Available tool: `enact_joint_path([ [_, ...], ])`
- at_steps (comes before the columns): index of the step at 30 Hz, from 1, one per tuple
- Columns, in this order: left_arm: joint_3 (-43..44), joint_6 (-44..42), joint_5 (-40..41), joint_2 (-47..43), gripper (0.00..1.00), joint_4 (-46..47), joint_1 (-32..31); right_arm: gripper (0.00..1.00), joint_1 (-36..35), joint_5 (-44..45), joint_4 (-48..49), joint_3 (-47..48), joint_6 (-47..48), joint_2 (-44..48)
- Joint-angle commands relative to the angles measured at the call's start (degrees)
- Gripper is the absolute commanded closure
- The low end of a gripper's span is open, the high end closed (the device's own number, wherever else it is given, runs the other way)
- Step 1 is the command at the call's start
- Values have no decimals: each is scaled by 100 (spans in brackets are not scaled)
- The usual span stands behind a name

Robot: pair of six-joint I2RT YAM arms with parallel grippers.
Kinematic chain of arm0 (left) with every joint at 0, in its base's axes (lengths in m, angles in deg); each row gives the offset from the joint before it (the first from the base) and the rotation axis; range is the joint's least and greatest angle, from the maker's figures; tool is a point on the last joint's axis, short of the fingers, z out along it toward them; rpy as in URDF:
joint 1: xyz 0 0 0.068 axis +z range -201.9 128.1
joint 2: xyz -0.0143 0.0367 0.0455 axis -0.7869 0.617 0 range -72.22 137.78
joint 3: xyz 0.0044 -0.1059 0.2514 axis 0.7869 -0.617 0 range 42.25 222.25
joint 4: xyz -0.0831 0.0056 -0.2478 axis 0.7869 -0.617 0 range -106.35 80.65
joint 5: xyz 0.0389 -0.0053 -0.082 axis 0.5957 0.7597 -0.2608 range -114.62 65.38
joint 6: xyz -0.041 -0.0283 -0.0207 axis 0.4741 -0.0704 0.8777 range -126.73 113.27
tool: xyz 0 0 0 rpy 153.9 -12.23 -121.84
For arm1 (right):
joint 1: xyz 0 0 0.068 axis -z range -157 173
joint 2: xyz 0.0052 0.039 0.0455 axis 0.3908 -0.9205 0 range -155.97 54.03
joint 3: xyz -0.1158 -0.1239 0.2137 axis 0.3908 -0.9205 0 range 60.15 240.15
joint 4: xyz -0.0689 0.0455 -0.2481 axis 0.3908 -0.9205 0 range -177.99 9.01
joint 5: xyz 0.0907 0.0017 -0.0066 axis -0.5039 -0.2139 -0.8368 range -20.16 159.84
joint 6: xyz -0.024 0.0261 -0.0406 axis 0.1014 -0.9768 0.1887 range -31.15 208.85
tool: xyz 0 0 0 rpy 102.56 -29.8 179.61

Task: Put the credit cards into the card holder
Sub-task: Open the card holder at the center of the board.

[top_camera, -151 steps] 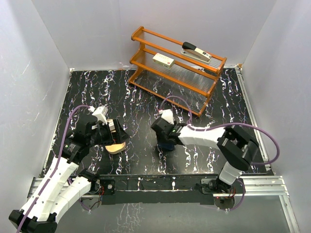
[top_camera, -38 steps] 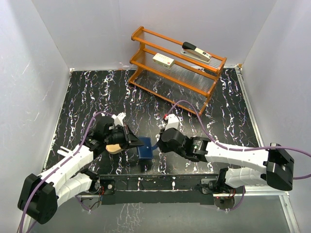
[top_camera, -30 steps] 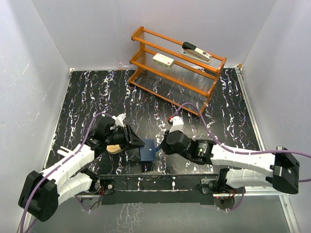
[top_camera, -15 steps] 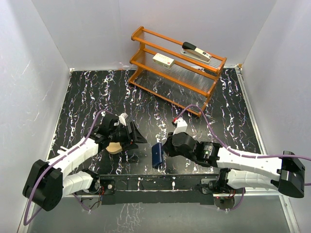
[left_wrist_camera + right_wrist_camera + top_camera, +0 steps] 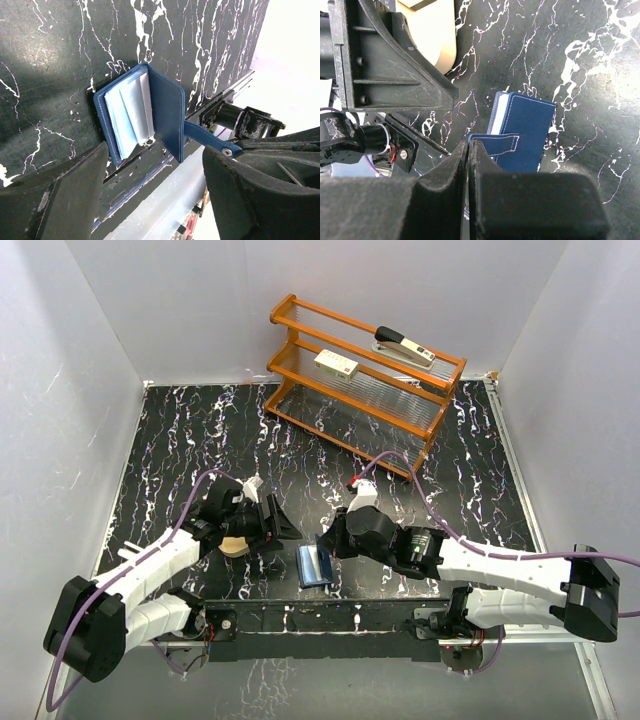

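Observation:
The navy card holder (image 5: 315,566) lies half open near the table's front edge, with pale blue inner pockets (image 5: 127,115) showing. My right gripper (image 5: 326,543) is shut on its snap tab (image 5: 495,143), which runs in between the closed fingertips (image 5: 468,146). My left gripper (image 5: 283,530) stands open just left of the holder, a short way off it. In the left wrist view its fingers (image 5: 75,200) frame the holder (image 5: 167,112) without touching, and the gripper (image 5: 155,157) holds nothing. No loose credit cards show plainly. Whether a card sits among the pockets I cannot tell.
A tan oval tray (image 5: 237,544) lies under the left wrist, also visible as the tan tray (image 5: 440,35). At the back stands an orange rack (image 5: 430,415) with a cream box (image 5: 336,364) and a stapler (image 5: 403,347). The metal front rail (image 5: 330,618) runs just beyond the holder.
My left gripper has moved down toward the card holder. The right gripper, now shut on the tab, has shifted the holder, which now lies flatter and partly open.

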Motion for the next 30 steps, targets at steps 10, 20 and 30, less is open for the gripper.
enact_joint_path([
  [10,-50,-165,10,-54,27,-342,-19,100,118,917,-985,-176,-467,267],
  [20,107,-187,5,369,32,-237,-172,100,341,1476,-1962,-771,-1110,763],
  [30,-279,242,2,660,33,608,-462,100,443,1482,-2057,-874,-1219,665],
])
